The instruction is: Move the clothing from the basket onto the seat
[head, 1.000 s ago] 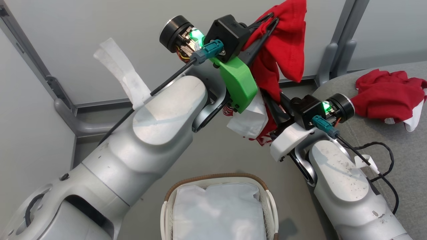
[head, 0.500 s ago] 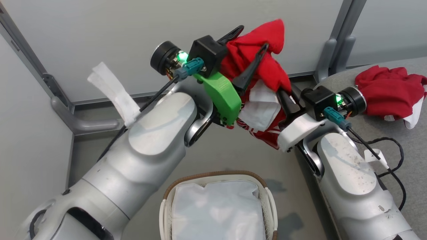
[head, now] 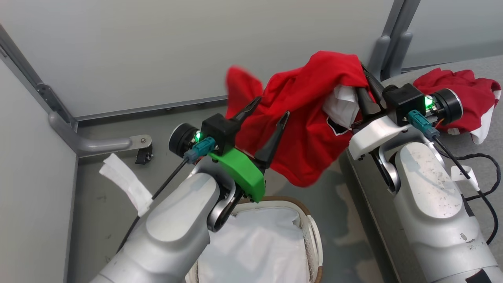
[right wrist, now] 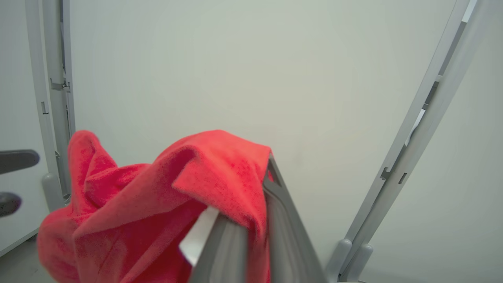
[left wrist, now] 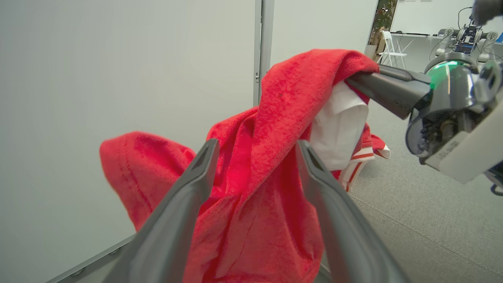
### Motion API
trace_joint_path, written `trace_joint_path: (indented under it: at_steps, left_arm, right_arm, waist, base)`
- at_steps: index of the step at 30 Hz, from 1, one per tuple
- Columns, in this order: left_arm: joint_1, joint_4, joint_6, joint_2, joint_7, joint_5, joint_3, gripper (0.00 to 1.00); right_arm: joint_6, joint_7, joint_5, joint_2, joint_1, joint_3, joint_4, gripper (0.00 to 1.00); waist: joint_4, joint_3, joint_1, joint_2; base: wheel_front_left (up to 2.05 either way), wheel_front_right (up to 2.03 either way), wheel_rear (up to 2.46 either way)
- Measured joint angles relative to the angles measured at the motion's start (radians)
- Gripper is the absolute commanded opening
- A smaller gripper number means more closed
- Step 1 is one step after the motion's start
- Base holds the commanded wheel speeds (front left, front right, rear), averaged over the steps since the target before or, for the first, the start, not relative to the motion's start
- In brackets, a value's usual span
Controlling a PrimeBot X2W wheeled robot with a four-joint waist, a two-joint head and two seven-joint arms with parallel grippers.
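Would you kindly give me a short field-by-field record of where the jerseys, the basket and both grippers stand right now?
held jersey: red, hanging in the air, between basket and seat
right gripper: shut on the held jersey
left gripper: open, fingers apart, in front of the held jersey
second jersey: crumpled, lying on the seat
basket: on the floor, white fabric inside

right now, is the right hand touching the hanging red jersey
Touching. The right wrist view shows the right hand shut on the hanging red jersey, cloth pinched inside.
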Motion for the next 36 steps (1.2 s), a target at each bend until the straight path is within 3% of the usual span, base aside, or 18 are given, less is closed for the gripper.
trace_joint_path:
  at_steps: [8, 22, 36]
  left_arm:
    - [0.169, -0.082, 0.001, 0.012, -0.001, 0.105, 0.131, 1.00]
    - [0.303, -0.126, -0.022, -0.028, -0.001, 0.218, 0.265, 1.00]
    - [0.347, -0.181, -0.034, -0.041, -0.001, 0.303, 0.295, 1.00]
  right_arm:
    - [0.000, 0.000, -0.035, 0.000, 0.005, -0.042, -0.011, 0.00]
    - [0.000, 0.000, -0.043, 0.000, 0.018, -0.080, -0.016, 0.00]
    - [0.000, 0.000, -0.108, -0.001, -0.054, -0.136, -0.030, 0.00]
  waist:
    - [-0.033, 0.007, 0.0000, 0.0000]
    - [-0.115, 0.023, 0.0000, 0.0000]
    - [-0.323, 0.057, 0.0001, 0.0000]
  base:
    - [0.00, 0.00, 0.00]
    - [0.00, 0.00, 0.00]
    - [0.00, 0.00, 0.00]
